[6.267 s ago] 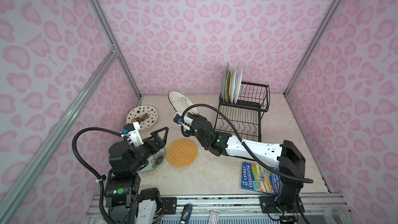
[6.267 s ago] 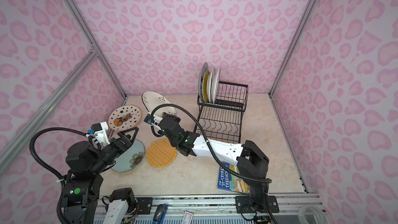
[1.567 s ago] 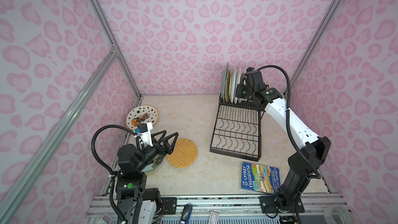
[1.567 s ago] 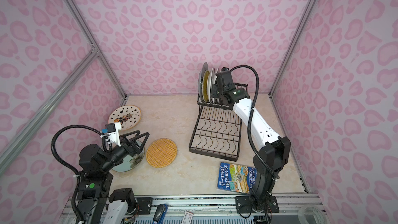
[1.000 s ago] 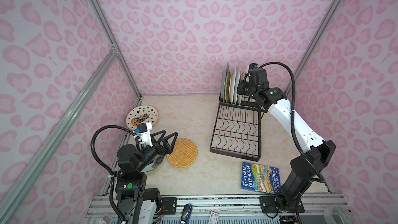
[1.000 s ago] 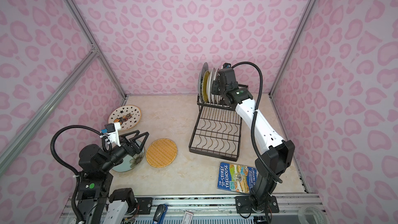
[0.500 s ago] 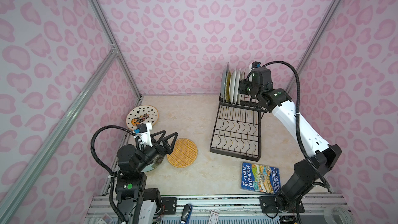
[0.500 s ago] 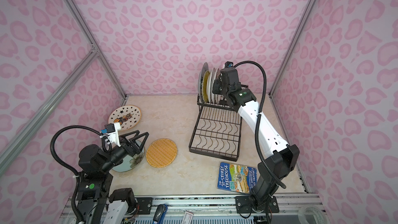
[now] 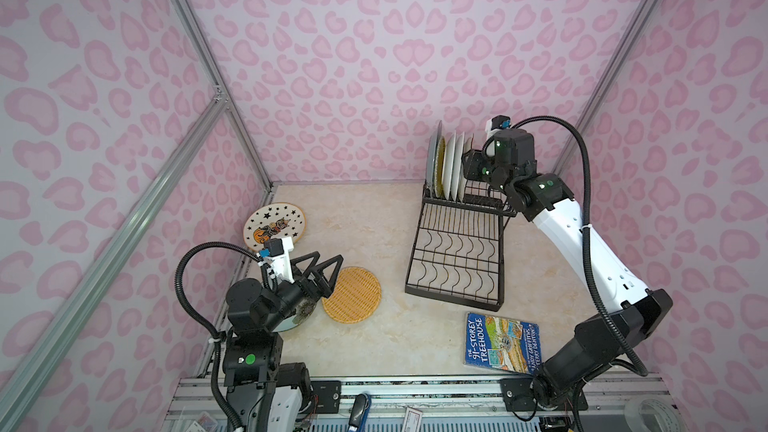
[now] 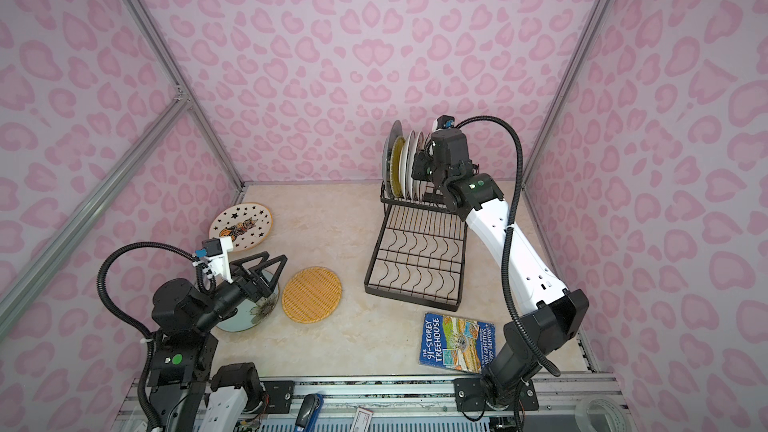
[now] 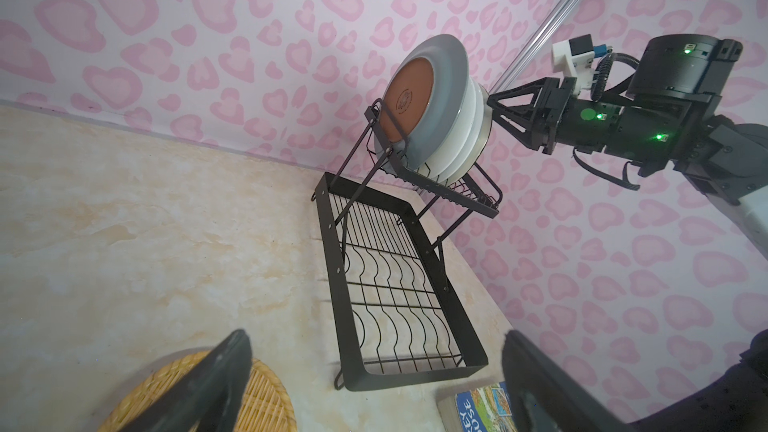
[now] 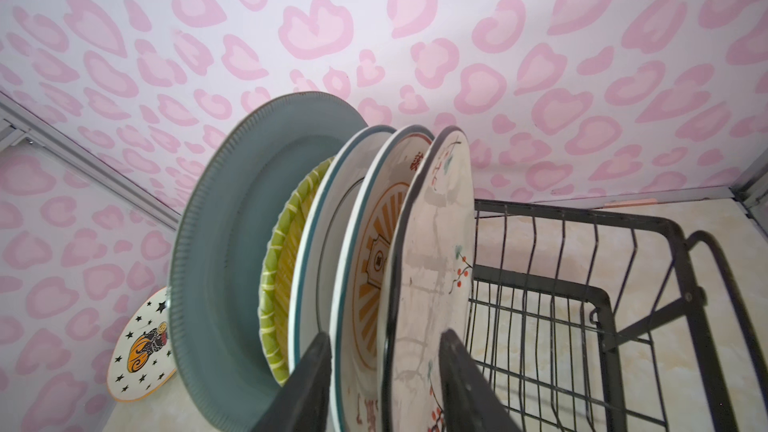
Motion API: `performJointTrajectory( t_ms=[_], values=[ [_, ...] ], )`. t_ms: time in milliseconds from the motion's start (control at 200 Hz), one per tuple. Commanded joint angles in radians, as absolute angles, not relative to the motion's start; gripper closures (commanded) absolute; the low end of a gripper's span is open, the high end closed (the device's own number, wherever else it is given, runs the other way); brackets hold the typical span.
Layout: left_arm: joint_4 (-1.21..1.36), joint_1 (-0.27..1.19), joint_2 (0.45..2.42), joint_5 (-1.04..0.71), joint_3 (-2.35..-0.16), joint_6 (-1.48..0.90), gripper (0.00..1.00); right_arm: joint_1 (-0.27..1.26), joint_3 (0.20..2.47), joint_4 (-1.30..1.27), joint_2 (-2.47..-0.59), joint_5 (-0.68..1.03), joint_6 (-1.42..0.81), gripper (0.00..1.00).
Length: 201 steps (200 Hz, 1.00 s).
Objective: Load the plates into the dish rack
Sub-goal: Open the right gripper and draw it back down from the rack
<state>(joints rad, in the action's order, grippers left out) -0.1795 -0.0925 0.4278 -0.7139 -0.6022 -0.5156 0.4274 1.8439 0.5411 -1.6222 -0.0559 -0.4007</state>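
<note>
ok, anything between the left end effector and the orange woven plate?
Nothing visible. The left end effector, open, hovers by the edge of the orange woven plate, which lies flat and uncovered beside the floral plate.

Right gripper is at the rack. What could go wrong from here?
The right gripper straddles the sprig plate; retreating crookedly might snag it or the sunburst plate beside it. The sprig plate has empty dish rack slots on its open side, so a nudge might tip it over.
</note>
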Motion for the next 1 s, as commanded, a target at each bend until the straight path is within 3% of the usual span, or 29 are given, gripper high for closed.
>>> performJointTrajectory(
  t_ms=[0, 220, 480, 690, 740, 1000],
  values=[
    [-0.157, -0.095, 0.429, -0.715, -0.608, -0.515, 0.04, 0.429, 1.854, 0.508, -1.607, -0.042, -0.397, 0.55],
    [-0.158, -0.097, 0.432, -0.715, -0.609, -0.515, 0.04, 0.428, 1.843, 0.494, -1.550, -0.016, -0.375, 0.52],
    [-0.159, -0.101, 0.444, -0.715, -0.610, -0.514, 0.04, 0.431, 1.828, 0.488, -1.462, 0.044, -0.350, 0.41],
    [-0.160, -0.107, 0.461, -0.713, -0.609, -0.512, 0.04, 0.442, 1.714, 0.397, -1.337, 0.086, -0.342, 0.23],
    [-0.160, -0.108, 0.466, -0.712, -0.609, -0.512, 0.04, 0.442, 1.678, 0.370, -1.309, 0.106, -0.343, 0.02],
    [-0.171, -0.115, 0.493, -0.702, -0.613, -0.507, 0.04, 0.478, 1.500, 0.257, -1.173, 0.164, -0.340, 0.02]
  ],
)
